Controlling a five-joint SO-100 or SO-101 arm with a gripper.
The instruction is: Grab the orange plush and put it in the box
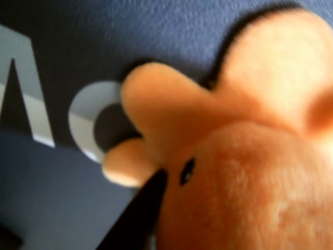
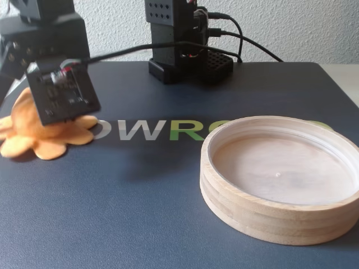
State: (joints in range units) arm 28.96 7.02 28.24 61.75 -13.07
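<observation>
The orange plush point(image 2: 39, 134) lies on the dark blue mat at the far left of the fixed view, its flat tentacles spread on the mat. In the wrist view it point(image 1: 250, 172) fills the right side, very close, with its small dark eye showing. My gripper point(image 2: 59, 115) is down over the plush, and its black wrist block hides the head and the fingertips. One black finger point(image 1: 138, 213) lies against the plush's head beside the eye; the other finger is hidden. The box point(image 2: 263, 216), a round light-wood tray, stands empty at the right of the fixed view.
The dark blue mat point(image 2: 140, 196) bears pale lettering between plush and box. The arm's black base point(image 2: 174, 39) with cables stands at the back centre. A white textured wall runs behind the table.
</observation>
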